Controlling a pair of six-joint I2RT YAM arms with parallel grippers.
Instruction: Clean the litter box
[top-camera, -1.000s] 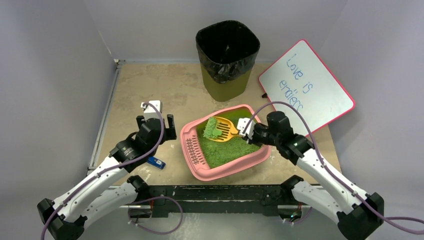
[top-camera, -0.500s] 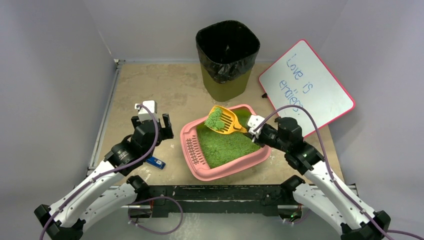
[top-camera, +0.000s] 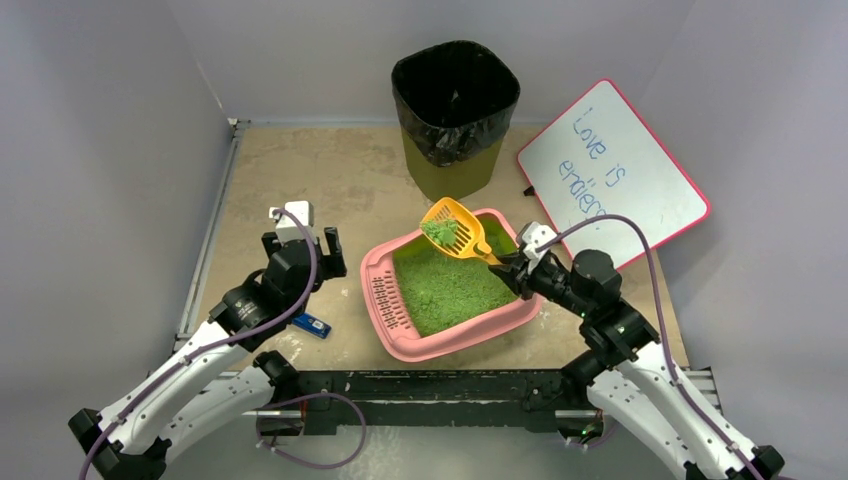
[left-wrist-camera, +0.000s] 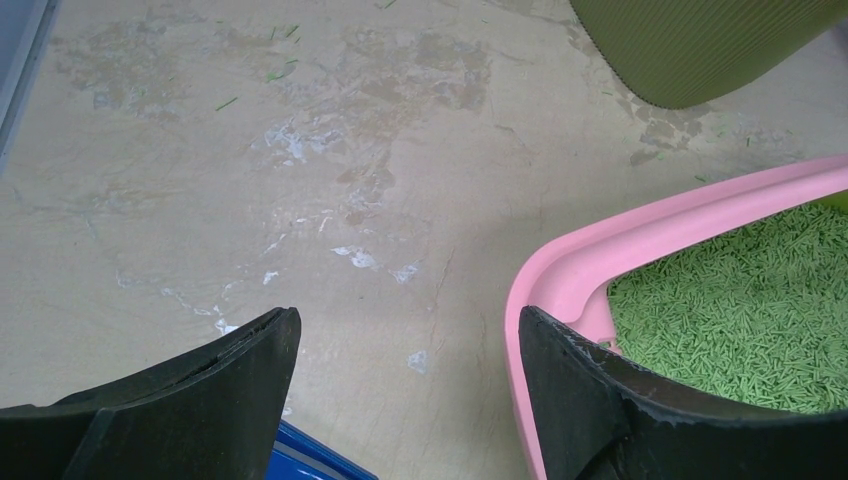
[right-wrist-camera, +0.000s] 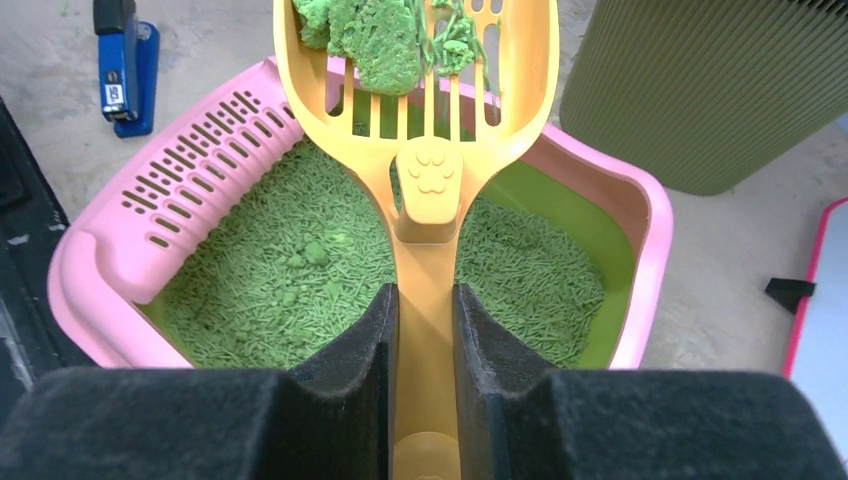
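The pink litter box (top-camera: 395, 345) (right-wrist-camera: 95, 255) (left-wrist-camera: 560, 275) sits mid-table, filled with green litter (top-camera: 445, 285) (right-wrist-camera: 300, 290), its slotted lip at the left end. My right gripper (top-camera: 503, 262) (right-wrist-camera: 425, 300) is shut on the handle of a yellow slotted scoop (top-camera: 453, 226) (right-wrist-camera: 425, 120), held above the box's far end. A clump of green litter (top-camera: 438, 232) (right-wrist-camera: 375, 40) rests in the scoop. My left gripper (top-camera: 310, 240) (left-wrist-camera: 410, 325) hangs open over bare table just left of the box, nothing between its fingers.
A tall olive bin with a black bag (top-camera: 455, 115) (right-wrist-camera: 700, 90) stands behind the box. A whiteboard (top-camera: 610, 170) leans at the right. A blue stapler-like object (top-camera: 313, 324) (right-wrist-camera: 125, 60) lies on the table left of the box.
My right arm has lifted the scoop out of the litter; loose litter has sifted out, leaving a smaller clump. The left arm shifted slightly left.
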